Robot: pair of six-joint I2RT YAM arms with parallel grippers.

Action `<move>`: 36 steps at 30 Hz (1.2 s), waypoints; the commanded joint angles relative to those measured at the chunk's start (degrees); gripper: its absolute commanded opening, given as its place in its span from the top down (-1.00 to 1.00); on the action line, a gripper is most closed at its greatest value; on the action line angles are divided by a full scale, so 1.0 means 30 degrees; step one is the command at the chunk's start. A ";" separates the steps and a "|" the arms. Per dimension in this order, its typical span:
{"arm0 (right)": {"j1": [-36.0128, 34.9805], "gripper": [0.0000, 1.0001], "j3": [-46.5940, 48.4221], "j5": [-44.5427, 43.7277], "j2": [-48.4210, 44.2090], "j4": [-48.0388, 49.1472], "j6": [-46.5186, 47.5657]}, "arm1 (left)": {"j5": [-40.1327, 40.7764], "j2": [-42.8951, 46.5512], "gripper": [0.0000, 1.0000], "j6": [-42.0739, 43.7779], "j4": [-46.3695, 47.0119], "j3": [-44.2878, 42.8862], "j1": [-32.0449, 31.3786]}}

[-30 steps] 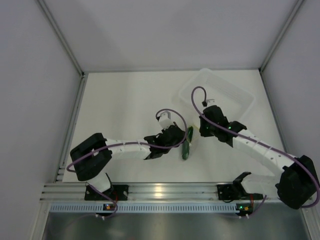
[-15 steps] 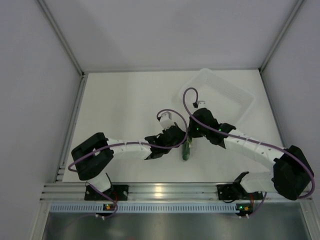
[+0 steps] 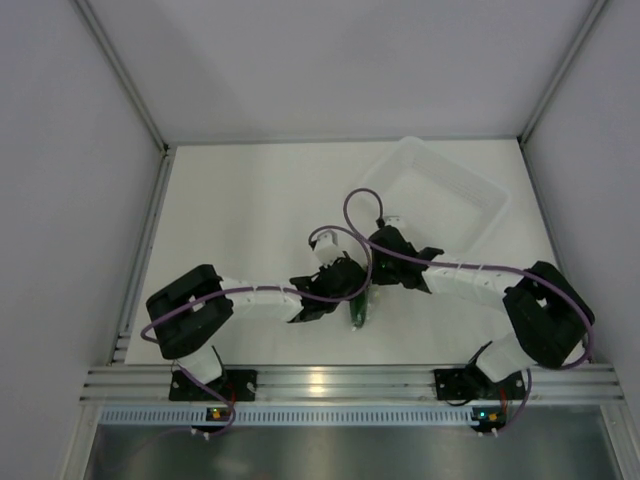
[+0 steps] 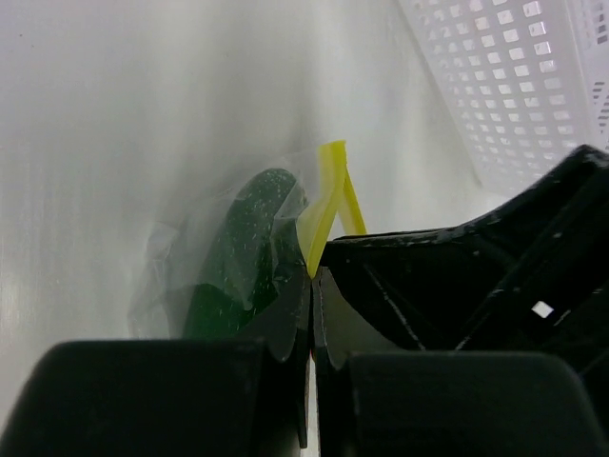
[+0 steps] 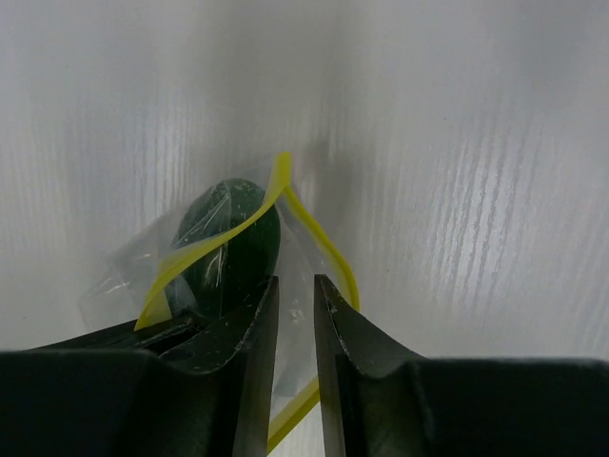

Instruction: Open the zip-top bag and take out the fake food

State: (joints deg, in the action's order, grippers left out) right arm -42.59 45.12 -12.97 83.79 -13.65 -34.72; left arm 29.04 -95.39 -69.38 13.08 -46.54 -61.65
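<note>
Zip-top bag (image 3: pixel 361 305) sits mid-table, bit toward near edge, fake food (image 4: pixel 236 259) inside, zip strip (image 5: pixel 228 236) gaping. Left gripper (image 4: pixel 312 319) pinched tight on strip edge. Right gripper (image 5: pixel 296 319) has narrow gap, other strip side between fingers, contact unclear. White bin (image 3: pixel 440 190) toward far right corner.

Soft, even light fills all three views, casting only faint shadows under the arms on the white bench (image 3: pixel 250 200). The overhead view is slightly grainy. Both wrist views blur their near black fingers (image 4: pixel 171 390), and pale glare washes out the bench surface.
</note>
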 commanded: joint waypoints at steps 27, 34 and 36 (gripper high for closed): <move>0.1421 0.56 -0.2680 0.2569 -0.4402 0.1718 0.0965 | -0.5311 0.1797 1.00 0.1743 0.2463 -0.2913 -0.0222; 0.2944 0.55 -0.0659 -0.3256 -0.5899 -0.5170 0.3804 | -0.2806 0.4369 1.00 0.0659 0.2934 -0.0988 -0.0310; 0.3237 0.54 0.0391 -0.4988 -0.5752 -0.6490 0.4334 | -0.1687 0.4989 1.00 0.0600 0.2905 -0.0105 -0.0281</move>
State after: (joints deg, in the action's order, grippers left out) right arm -35.48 41.50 -14.94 66.98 -21.71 -27.42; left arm 17.61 -86.54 -65.78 15.86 -49.87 -62.52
